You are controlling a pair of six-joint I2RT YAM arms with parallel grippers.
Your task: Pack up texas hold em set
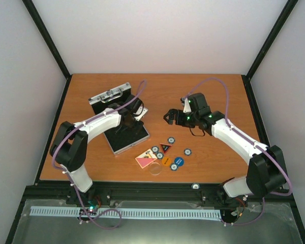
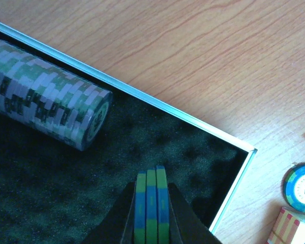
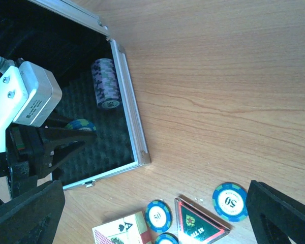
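1. Clearly the packing is only partly done. The case lies open on the counter, left of centre. One roll of chips lies on its side in the black foam, near the rim.
2. The left gripper hangs over the foam inside the case. Its fingers pinch a small stack of blue-green chips held on edge. I judge this stack is the step in hand, as it is not yet set down.
3. The right gripper hovers above bare counter just right of the case, its fingers spread wide and holding nothing.
4. The rest lies loose on the counter near the case's front corner: several single chips, the red-black triangle, the card deck, an orange disc, blue discs and a clear disc.
5. After those, the lid, standing up at the far side, needs shutting. By my reckoning most of the job remains.
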